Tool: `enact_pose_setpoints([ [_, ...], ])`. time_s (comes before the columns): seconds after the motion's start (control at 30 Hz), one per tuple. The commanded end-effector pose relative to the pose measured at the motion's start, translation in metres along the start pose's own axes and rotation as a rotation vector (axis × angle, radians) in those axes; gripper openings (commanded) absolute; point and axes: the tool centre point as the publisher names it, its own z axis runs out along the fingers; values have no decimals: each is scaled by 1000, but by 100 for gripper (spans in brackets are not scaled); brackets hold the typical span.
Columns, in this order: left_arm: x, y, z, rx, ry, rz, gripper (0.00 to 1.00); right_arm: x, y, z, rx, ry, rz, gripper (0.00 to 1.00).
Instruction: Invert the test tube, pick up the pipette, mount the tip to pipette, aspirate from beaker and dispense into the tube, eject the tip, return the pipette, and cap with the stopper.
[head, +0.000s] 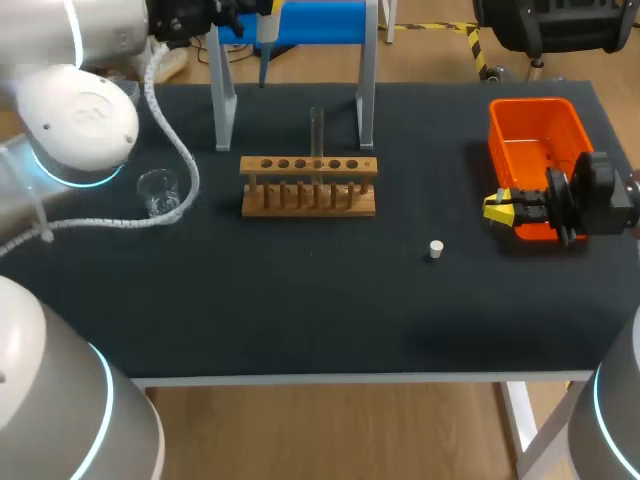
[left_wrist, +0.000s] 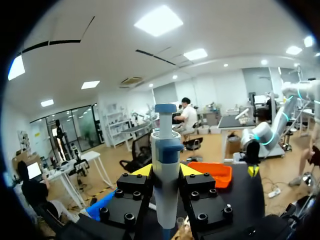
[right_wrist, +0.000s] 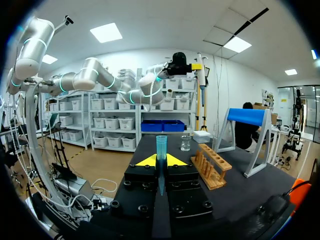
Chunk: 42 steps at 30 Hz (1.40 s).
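My left gripper (left_wrist: 166, 171) is shut on the white and blue pipette (left_wrist: 165, 190), which it holds upright high over the table's back, just left of centre, next to the blue stand (head: 320, 22); in the head view the pipette (head: 266, 40) points down. My right gripper (right_wrist: 160, 161) is shut on a blue pipette tip (right_wrist: 161, 145) standing upright between its fingers, and hovers beside the orange bin (head: 535, 135). A clear test tube (head: 317, 128) stands in the wooden rack (head: 308, 186). The glass beaker (head: 158, 192) sits to the rack's left. The white stopper (head: 436, 249) lies on the mat.
The metal legs of the stand (head: 223, 100) rise just behind the rack. The orange bin (left_wrist: 210, 173) sits at the table's right side, close to my right gripper (head: 497, 208). A white cable (head: 170, 130) hangs from my left arm near the beaker.
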Motion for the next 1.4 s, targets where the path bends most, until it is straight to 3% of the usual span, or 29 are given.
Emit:
enact_pose_setpoints([
  [0.03, 1, 4, -9, 122, 857, 2, 0, 1, 0, -1, 1, -1, 0, 0],
  [0.43, 21, 4, -15, 101, 1052, 8, 0, 1, 0, -1, 1, -1, 0, 0],
  [0.63, 30, 3, -20, 90, 1015, 37, 0, 1, 0, -1, 1, -1, 0, 0],
  [0.73, 32, 1, -23, 51, 899, 59, 0, 1, 0, -1, 1, -1, 0, 0],
  [0.77, 33, -1, -24, -7, 844, 65, 0, 1, 0, -1, 1, -1, 0, 0],
  [0.93, 42, -2, -36, -93, 492, 70, 0, 1, 0, -1, 1, -1, 0, 0],
  [1.03, 53, 1, -37, -113, 359, 61, 0, 1, 0, -1, 1, -1, 0, 0],
  [1.23, 66, 6, -37, -82, 172, 43, 0, 1, 0, -1, 1, -1, 0, 0],
  [1.4, 75, 6, -38, -61, 102, 43, 0, 1, 0, -1, 1, -1, 0, 0],
])
